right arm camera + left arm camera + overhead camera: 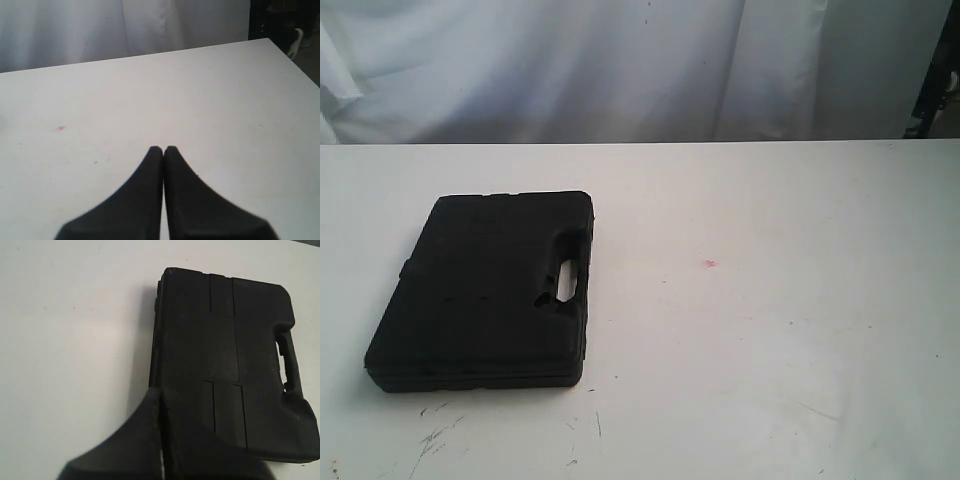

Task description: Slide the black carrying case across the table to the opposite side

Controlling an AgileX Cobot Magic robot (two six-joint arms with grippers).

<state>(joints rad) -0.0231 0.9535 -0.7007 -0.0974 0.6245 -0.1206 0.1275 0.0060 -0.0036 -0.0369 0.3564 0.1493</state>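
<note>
Looks unstarted: flat black hard-plastic carrying case lies below the closed left end effector (no contact). The right end effector, also pinched closed, faces only white worktop. Whole slide left to do.

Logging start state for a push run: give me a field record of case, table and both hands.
case: black carrying case, closed, flat on the table, left side in exterior view
handle: edge toward the table's middle
mark: red spot right of the case
left hand: shut, tips well above the case's edge, no contact
right hand: shut, above the table, no case in view
</note>
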